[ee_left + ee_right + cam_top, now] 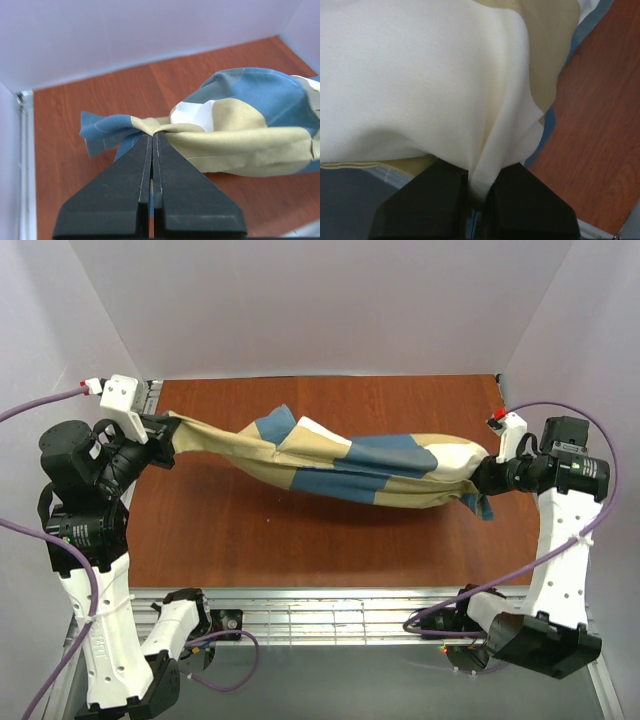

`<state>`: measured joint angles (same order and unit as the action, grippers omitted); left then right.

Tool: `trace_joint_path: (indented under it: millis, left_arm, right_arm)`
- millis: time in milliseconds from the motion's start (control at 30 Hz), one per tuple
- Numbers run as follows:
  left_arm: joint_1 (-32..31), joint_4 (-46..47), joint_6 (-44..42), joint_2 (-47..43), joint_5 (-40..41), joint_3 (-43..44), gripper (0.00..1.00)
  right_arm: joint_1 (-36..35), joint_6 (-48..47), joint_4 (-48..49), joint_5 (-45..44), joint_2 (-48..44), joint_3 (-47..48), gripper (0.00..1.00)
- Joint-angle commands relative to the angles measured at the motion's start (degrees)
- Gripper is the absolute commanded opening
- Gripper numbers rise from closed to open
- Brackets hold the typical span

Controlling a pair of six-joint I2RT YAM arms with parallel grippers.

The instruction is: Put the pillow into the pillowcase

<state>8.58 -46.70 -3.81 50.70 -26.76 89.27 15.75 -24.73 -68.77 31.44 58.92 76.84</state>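
Bridging left pincer [168,430], right pincer [481,477]: pillowcase [350,470]

pillowcase [350,468] is stretched long across the table [300,550], from far left to mid right. The left end is gathered into a tight twist, the right pinched in a fold. Blue, tan and cream blocks are seen, heavily creased, with one flap folded up left of centre. The right half is bulged and rounded. The pillow cannot be told apart from the cream cloth.

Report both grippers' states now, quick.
Left gripper: closed, pinching a bunched end of the pillowcase.
Right gripper: closed on cream fabric at the pillowcase's other end.
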Motion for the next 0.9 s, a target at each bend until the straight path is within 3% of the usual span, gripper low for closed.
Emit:
trace_joint_path:
  millis: [0, 67, 133, 167, 200, 267, 300, 367, 467, 533, 567, 633, 667, 733, 767, 867]
  left_arm:
    - [0.7, -7.4, 0.6, -1.8, 1.5, 1.2, 0.0]
    - [0.6, -9.6, 2.3, -0.9, 2.1, 3.1, 0.0]
    - [0.7, -7.9, 3.5, 1.1, 4.0, 2.9, 0.0]
    - [0.7, -6.8, 5.3, 4.5, 5.0, 2.0, 0.0]
    - [0.7, -5.4, 6.2, 6.5, 6.2, 0.7, 0.0]
    - [0.6, -1.1, 9.2, 12.6, 6.7, -3.0, 0.0]
    - [0.7, 1.1, 9.6, 19.4, 4.5, -4.0, 0.0]
    - [0.6, 10.9, 12.6, 25.7, 3.4, -5.8, 0.0]
    - [0.7, 19.2, 15.1, 41.5, -2.1, -0.6, 0.03]
    - [0.7, 18.9, 14.4, 52.0, -2.8, 4.8, 0.22]
    - [0.7, 19.1, 14.4, 54.3, -1.8, 10.1, 0.4]
    - [1.0, 17.5, 13.6, 59.7, 0.8, 16.3, 0.5]
    - [1.3, 16.8, 11.7, 60.4, 1.4, 20.7, 0.65]
    - [1.3, 14.4, 8.8, 60.0, 2.1, 23.7, 0.75]
    - [1.3, 13.8, 6.3, 58.8, 2.5, 23.2, 0.87]
    - [1.3, 10.6, 0.1, 53.1, 2.5, 17.1, 0.95]
  right_arm:
    - [0.6, -5.8, -6.9, -1.7, 0.1, 5.5, 0.01]
    - [0.5, -3.8, -6.9, -2.7, -0.3, 10.1, 0.01]
    - [0.6, -3.0, -6.5, -0.3, 2.0, 13.3, 0.15]
    - [0.6, 0.1, -5.7, 0.2, 3.8, 13.5, 0.49]
    - [0.6, 2.6, -2.6, -0.1, 9.3, 13.4, 0.53]
    - [0.6, 8.7, 0.6, -2.3, 17.1, 14.6, 0.49]
    - [0.6, 11.3, 3.2, -0.7, 26.0, 15.5, 0.54]
    - [0.6, 12.2, 7.1, 0.5, 33.1, 20.3, 0.66]
    - [0.8, 12.8, 11.2, 5.0, 46.6, 31.1, 0.69]
    - [0.7, 11.0, 12.3, 8.4, 49.0, 34.4, 0.75]
    - [0.6, 10.7, 12.7, 8.0, 49.8, 35.9, 0.79]
    - [0.7, 8.2, 13.0, 6.7, 50.1, 36.1, 0.87]
    - [0.9, 7.5, 13.0, 5.4, 49.2, 34.5, 0.88]
    - [1.0, 4.6, 13.7, 2.1, 46.4, 31.7, 0.92]
    - [1.0, 4.1, 14.6, -0.7, 45.2, 27.4, 0.93]
    - [0.5, 0.8, 17.6, -2.3, 39.5, 19.0, 0.97]
